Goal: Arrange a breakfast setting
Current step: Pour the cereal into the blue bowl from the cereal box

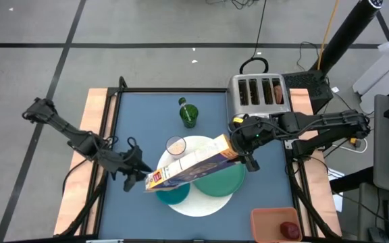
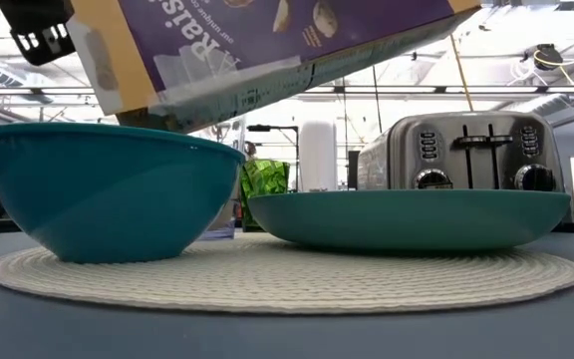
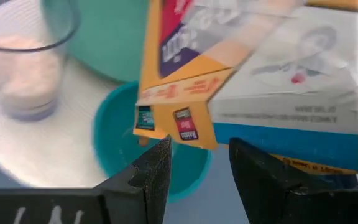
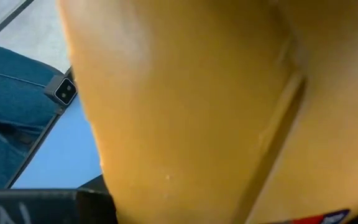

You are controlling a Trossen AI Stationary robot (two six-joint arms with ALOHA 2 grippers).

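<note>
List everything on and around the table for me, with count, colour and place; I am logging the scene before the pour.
cereal box: one, purple and yellow, tilted above the teal bowl, its far end at the right gripper
teal bowl: one, on the mat's left part
green plate: one, on the mat, right of the bowl
mat: one, white, round, table centre
glass: one, clear, at the mat's far edge
green bottle: one, behind the mat
toaster: one, silver, far right
tray: one, orange-pink, near right corner
dark-red fruit: one, in the tray
left gripper: open, at the box's low end
right gripper: at the box's high end
</note>
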